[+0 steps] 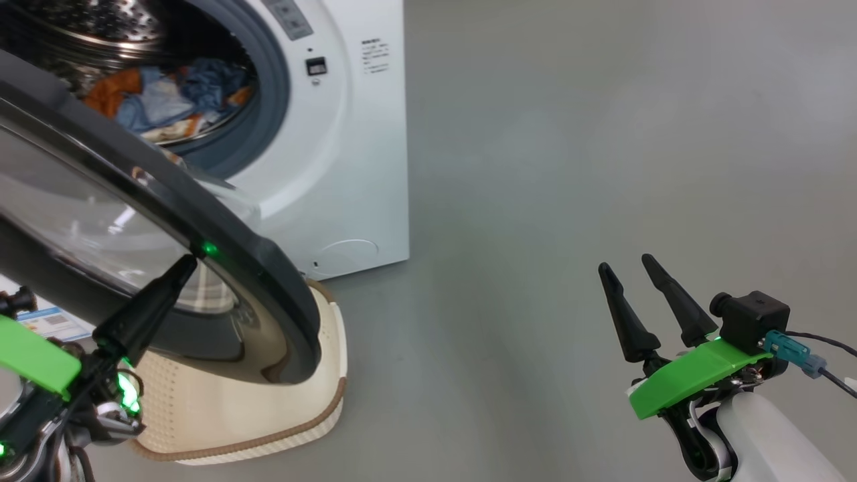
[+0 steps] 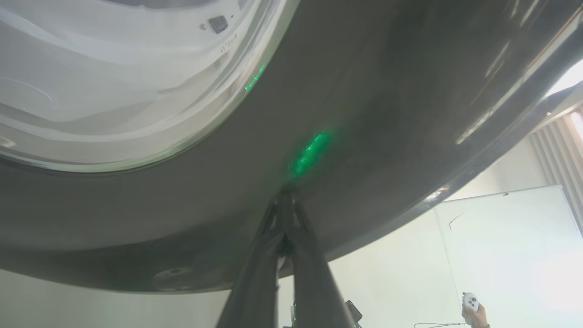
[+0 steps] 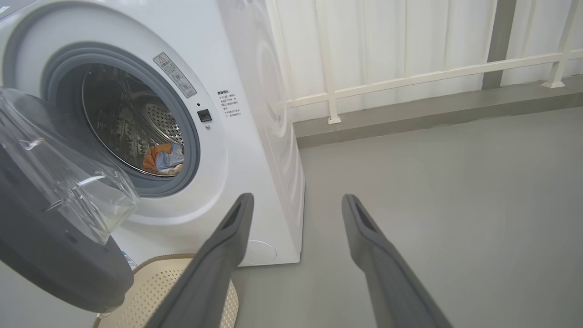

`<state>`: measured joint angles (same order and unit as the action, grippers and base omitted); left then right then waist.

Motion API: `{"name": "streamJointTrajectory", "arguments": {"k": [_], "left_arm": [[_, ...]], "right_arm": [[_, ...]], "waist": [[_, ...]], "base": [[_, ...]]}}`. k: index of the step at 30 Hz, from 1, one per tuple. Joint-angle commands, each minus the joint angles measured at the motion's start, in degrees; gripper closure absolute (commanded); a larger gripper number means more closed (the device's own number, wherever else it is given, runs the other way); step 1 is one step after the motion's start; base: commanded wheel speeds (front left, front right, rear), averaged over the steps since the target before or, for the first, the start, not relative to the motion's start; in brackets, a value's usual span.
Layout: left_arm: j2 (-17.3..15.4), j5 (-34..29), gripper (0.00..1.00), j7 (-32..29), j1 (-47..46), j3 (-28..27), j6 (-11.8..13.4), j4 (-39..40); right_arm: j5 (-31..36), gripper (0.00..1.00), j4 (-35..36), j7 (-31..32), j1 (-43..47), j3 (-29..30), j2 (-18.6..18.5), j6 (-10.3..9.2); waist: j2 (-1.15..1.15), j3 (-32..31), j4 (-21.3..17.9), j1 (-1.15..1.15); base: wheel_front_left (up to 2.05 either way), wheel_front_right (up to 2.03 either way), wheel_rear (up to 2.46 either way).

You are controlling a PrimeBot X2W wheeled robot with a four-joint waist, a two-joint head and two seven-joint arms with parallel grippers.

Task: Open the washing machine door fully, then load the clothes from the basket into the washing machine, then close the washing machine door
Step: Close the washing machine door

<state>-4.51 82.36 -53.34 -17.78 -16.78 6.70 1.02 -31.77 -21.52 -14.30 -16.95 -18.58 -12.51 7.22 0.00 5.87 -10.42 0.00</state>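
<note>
Left gripper (image 1: 191, 262) pinched closed, tips pressing door (image 1: 274, 281) rim, gripping nothing. Right gripper (image 1: 626, 262) spread wide, empty, idle over floor (image 1: 602, 134). Washing machine (image 1: 348, 134) open; door partway swung, over basket (image 1: 268, 415); clothes (image 1: 167, 100) in drum. Likely risks: tips skid off glossy rim, weak push fails to latch, cloth near gasket gets pinched.

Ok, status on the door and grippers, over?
Left gripper shut, tips on washing machine door rim. Right gripper open, idle over floor. Clothes in drum, door ajar. Basket sits under the door.
</note>
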Motion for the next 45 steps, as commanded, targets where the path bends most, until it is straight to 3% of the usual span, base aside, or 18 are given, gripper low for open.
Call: {"name": "streamJointTrajectory", "arguments": {"k": [1,9,21,22,23,24,25,26,36,44,45], "left_arm": [[-1.2,-0.6,1.0,0.1,-2.5,-1.2,-0.6,0.9],[-0.9,-0.8,1.0,2.0,-4.1,-1.6,-1.6,-1.1],[-0.6,-2.0,1.0,3.4,-2.9,-1.4,-2.9,-1.0],[-0.7,-2.6,0.93,3.9,-2.7,-1.4,-3.3,-0.6],[-0.7,-2.6,0.93,3.9,-2.7,-1.4,-3.3,-0.6],[-0.8,-3.4,0.64,4.7,-2.5,-1.4,-3.9,-0.3],[-1.0,-4.3,0.51,5.6,-2.4,-1.5,-4.4,-0.1],[-1.0,-4.9,0.0,6.3,-2.3,-1.6,-4.9,0.1],[-2.0,-20.7,0.0,21.7,2.9,-1.5,-11.7,1.5],[-2.2,-34.6,0.0,37.7,8.4,3.5,-13.9,1.6],[-2.4,-37.3,0.0,42.0,9.6,4.8,-14.0,1.0]], "right_arm": [[0.6,0.0,1.5,-0.7,-1.1,-0.9,0.0,0.26],[0.6,0.0,1.2,-0.7,-0.7,-0.6,0.2,0.26],[0.7,0.0,0.9,-0.7,-0.3,-0.4,-0.3,0.26],[0.7,0.0,0.9,-0.7,-0.3,-0.3,-0.3,0.26],[0.7,0.0,0.9,-0.7,-0.3,-0.3,-0.3,0.26],[0.7,0.0,0.9,-0.7,-0.3,-0.3,-0.3,0.26],[0.7,0.0,1.0,-0.7,-0.3,-0.2,-0.3,0.26],[0.7,0.0,1.0,-0.7,-0.2,-0.1,-0.4,0.26],[0.7,0.0,1.0,-0.7,0.1,0.7,-0.6,0.26],[0.8,0.0,1.3,-0.7,0.2,1.2,-1.0,0.26],[0.9,0.0,1.4,-0.7,0.3,1.2,-1.1,0.26]], "waist": [[0.0,1.0,-1.4,0.0],[0.0,0.6,-1.0,0.0],[0.0,-1.1,3.4,0.0],[0.0,-1.2,3.8,0.0],[0.0,-1.2,3.8,0.0],[0.0,-1.3,4.1,0.0],[0.0,-1.3,4.3,0.0],[0.0,-1.4,4.7,0.0],[0.0,-2.3,5.9,0.0],[0.0,-2.9,6.3,0.0],[0.0,-3.0,6.3,0.0]], "base": [[0.0,0.0,0.0],[0.0,0.0,0.0],[0.0,0.0,0.0],[0.0,0.0,0.0],[0.0,0.0,0.0],[0.0,0.0,0.0],[0.0,0.0,0.0],[0.0,0.0,0.0],[0.0,0.0,0.0],[0.0,0.0,0.0],[0.0,0.0,0.0]]}}
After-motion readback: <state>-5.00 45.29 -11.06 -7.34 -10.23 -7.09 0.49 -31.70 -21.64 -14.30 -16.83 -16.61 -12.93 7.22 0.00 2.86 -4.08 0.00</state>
